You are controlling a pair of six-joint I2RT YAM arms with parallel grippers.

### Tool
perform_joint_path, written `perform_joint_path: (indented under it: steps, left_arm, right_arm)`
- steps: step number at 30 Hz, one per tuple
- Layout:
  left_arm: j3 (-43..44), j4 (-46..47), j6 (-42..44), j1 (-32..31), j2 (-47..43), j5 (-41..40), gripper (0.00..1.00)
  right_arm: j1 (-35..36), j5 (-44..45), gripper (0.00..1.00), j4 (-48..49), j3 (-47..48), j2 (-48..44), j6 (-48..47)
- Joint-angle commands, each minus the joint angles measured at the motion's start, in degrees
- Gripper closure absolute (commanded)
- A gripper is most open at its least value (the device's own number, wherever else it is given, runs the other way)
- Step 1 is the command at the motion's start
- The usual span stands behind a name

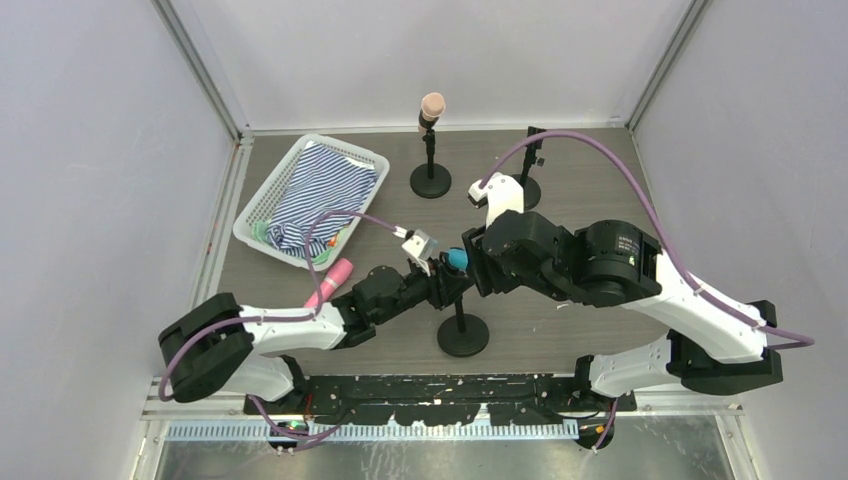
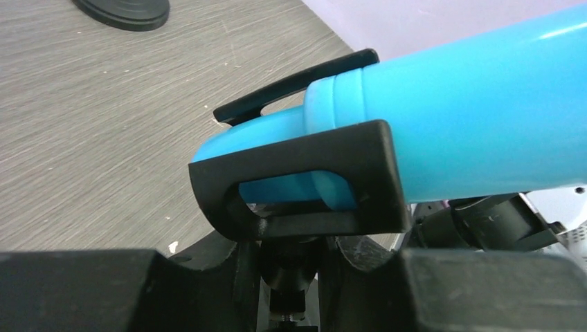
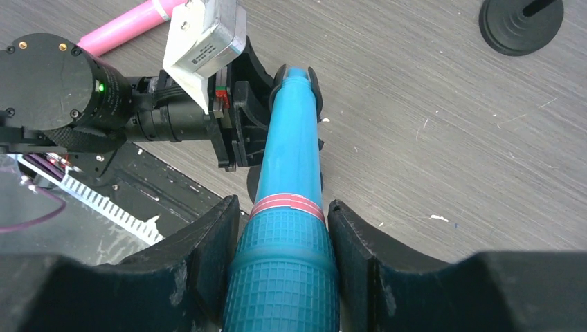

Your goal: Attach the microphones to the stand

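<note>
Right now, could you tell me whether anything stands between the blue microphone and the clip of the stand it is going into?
Nothing visible does. The blue microphone, held in the right gripper, has its handle tip between the prongs of the clip, and the left gripper grips the stand just below.

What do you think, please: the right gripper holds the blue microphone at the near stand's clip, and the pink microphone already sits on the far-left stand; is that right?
Not quite: the top external view shows the peach-beige microphone on the far-left stand; the pink microphone lies on the table. The rest holds.
</note>
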Motion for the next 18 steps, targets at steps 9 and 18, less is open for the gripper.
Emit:
perform_joint_path:
  steps: [9, 18]
  left_arm:
    - [4.3, -12.7, 10.0, -2.3, -6.0, -5.1, 1.0]
    - [4.8, -11.7, 13.3, -4.4, -5.4, -5.6, 1.0]
  right_arm:
    - [-4.2, 7.0, 1.0, 8.5, -10.0, -2.2, 4.4]
    - [-11.5, -4.9, 0.99, 11.9, -14.4, -0.8, -0.2]
